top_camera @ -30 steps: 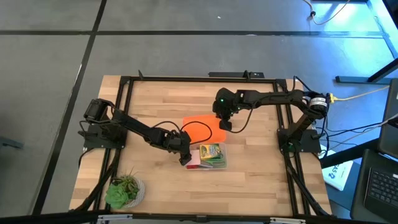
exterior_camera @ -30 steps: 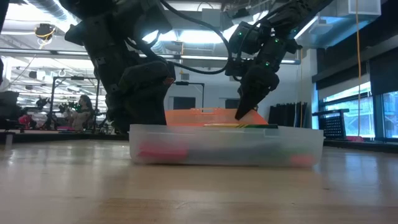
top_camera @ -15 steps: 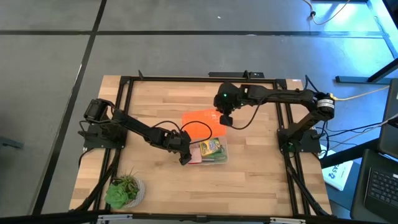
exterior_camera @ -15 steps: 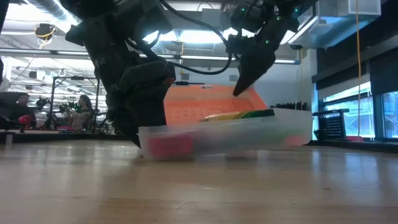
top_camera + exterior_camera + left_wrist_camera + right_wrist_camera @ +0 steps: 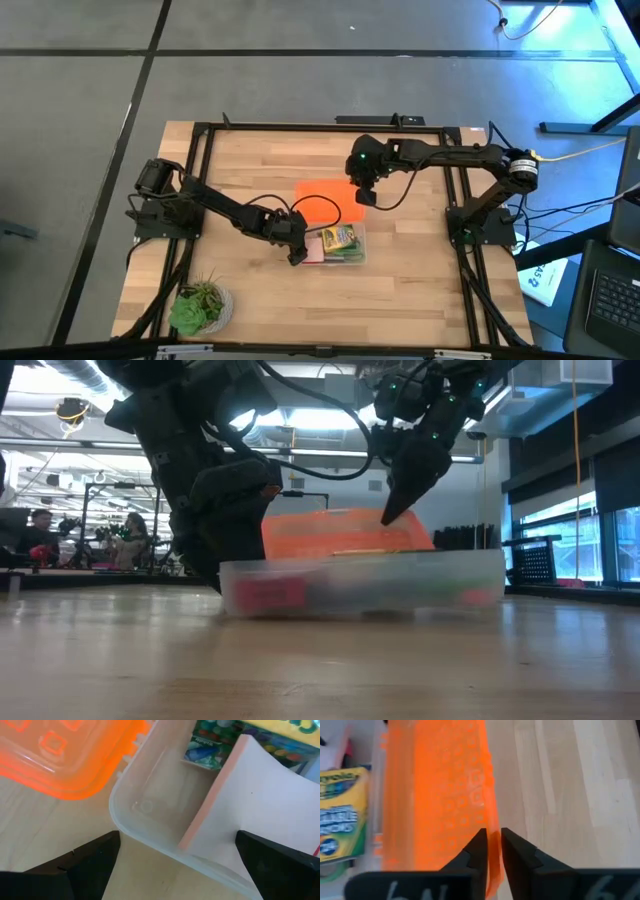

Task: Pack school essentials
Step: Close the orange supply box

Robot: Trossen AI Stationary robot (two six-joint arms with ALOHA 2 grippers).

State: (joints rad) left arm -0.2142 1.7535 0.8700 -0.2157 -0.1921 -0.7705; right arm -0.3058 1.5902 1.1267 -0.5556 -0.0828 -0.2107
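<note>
The right gripper (image 5: 490, 845), jaws pinching the orange lid (image 5: 327, 201), should swing it squarely over the filled clear box (image 5: 340, 258) while the left gripper (image 5: 297, 250), jaws wide, steadies it.

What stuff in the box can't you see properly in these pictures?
- Scissors, pen, pencils, eraser: high view, too small to pick out inside the clear box; the crayon box lies over part of it.
- Low view: the box's cloudy wall blurs everything into colour patches.
- Left wrist view: the pink note pad covers what is behind it.
- Right wrist view: the picture's left edge cuts off most of the box.
</note>
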